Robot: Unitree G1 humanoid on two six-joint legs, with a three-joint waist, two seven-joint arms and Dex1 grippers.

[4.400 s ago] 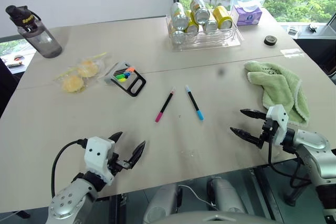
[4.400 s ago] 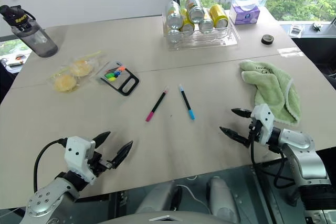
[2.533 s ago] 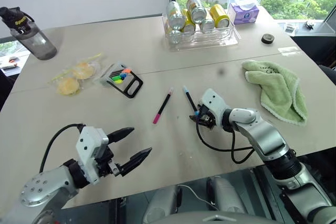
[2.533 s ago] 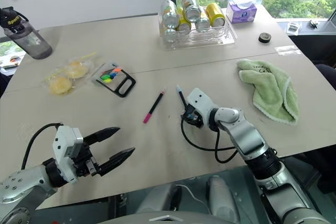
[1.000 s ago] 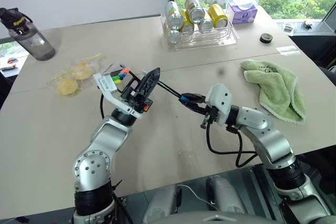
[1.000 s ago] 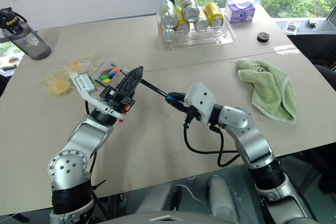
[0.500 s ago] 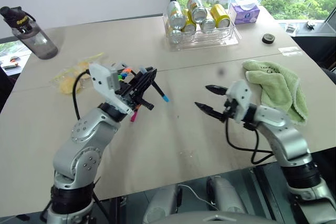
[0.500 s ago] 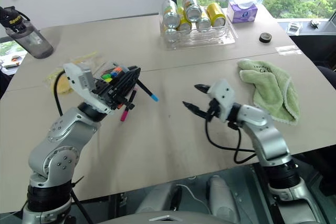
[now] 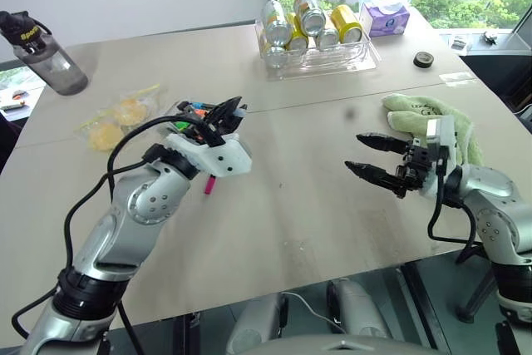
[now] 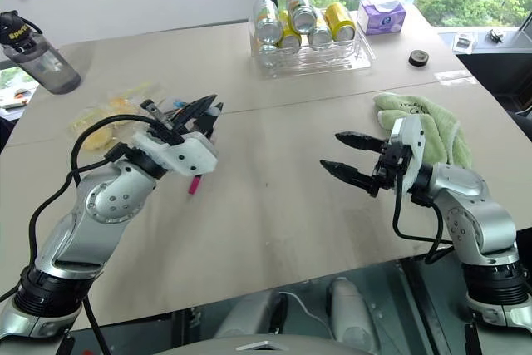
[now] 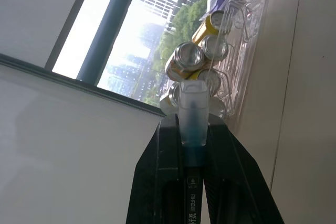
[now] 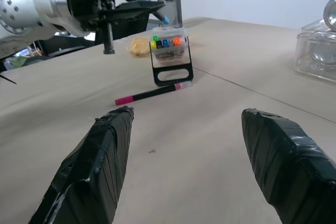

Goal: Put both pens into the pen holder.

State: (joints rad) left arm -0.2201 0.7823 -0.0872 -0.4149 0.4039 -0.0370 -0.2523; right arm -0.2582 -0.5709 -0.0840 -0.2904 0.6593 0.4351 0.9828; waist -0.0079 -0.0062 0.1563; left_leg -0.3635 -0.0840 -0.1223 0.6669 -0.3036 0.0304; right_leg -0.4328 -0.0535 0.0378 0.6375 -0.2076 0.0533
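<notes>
A: Currently, what is the status of the left claw [image 11: 193, 171]?

B: Clamped on the blue-ended pen [image 11: 192, 124]. The pen lies lengthwise between the two fingers, with its light blue cap end projecting past the tips. The claw is raised above the worktop [image 9: 291, 205], at centre left.

A: And the right claw [image 9: 366, 155]?

B: Spread wide, holding nothing. It hovers above the worktop at the right, pointing left, just beside the green towel [image 9: 449, 126].

A: Location of the second pen?

B: The pink-ended pen [image 12: 152, 94] lies flat on the worktop, near the front of the pen holder [image 12: 169, 59]. From the head cameras, only its pink tip [image 10: 193, 184] shows under the left wrist.

A: And the pen holder?

B: It stands on the worktop at left centre, beyond the left claw, its black loop frame toward the pink-ended pen. Coloured marker tips show in it.

A: Other items on the worktop?

B: A clear tray of cans [image 9: 312, 35] at the far centre, a water bottle [image 9: 41, 51] at the far left, and a yellow bagged item [image 9: 116, 118] left of the holder.
</notes>
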